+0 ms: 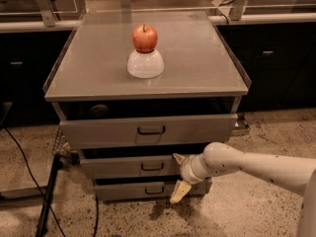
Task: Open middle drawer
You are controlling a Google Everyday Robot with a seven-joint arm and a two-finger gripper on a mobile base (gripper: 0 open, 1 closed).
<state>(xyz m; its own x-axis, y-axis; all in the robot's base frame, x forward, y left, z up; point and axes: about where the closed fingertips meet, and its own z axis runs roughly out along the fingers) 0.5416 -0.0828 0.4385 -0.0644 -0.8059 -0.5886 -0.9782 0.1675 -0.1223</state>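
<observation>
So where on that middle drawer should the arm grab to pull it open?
Probably the small dark loop handle at the centre of the middle drawer, approached straight from the front. The drawer front is flat, so that loop is the only part sticking out to hook or pinch. The gripper hangs open just right of the handle, in front of the drawer's right end.

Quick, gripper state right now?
Gripper: open, fingers spread, holding nothing, at the right end of the middle drawer front.
</observation>
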